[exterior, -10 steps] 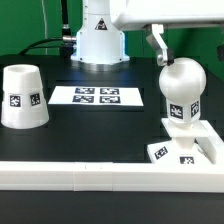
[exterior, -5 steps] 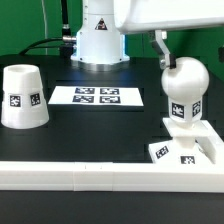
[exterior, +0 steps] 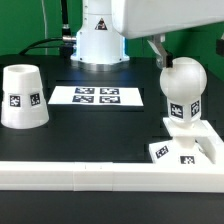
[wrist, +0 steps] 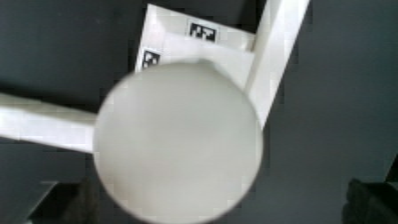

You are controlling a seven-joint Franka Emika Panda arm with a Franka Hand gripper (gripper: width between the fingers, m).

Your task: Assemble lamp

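Observation:
The white round-headed bulb (exterior: 181,88) stands upright on its neck on the flat square base (exterior: 197,150) at the exterior view's right. My gripper (exterior: 164,55) hangs just above and behind the bulb's head, with one dark finger showing beside it. In the wrist view the bulb's head (wrist: 178,140) fills the middle, and my gripper (wrist: 214,208) has its dark fingers far apart on either side, clear of the bulb, so it is open. A tagged part of the base (wrist: 192,42) shows past the bulb. The tapered shade (exterior: 22,97) stands mouth down at the exterior view's left.
The marker board (exterior: 98,96) lies flat in the middle of the black table. The arm's white pedestal (exterior: 98,42) stands behind it. A white rail (exterior: 90,176) runs along the table's front edge and also shows in the wrist view (wrist: 286,60).
My gripper has stayed at the same height above the bulb's head. The bulb, base and shade have not moved.

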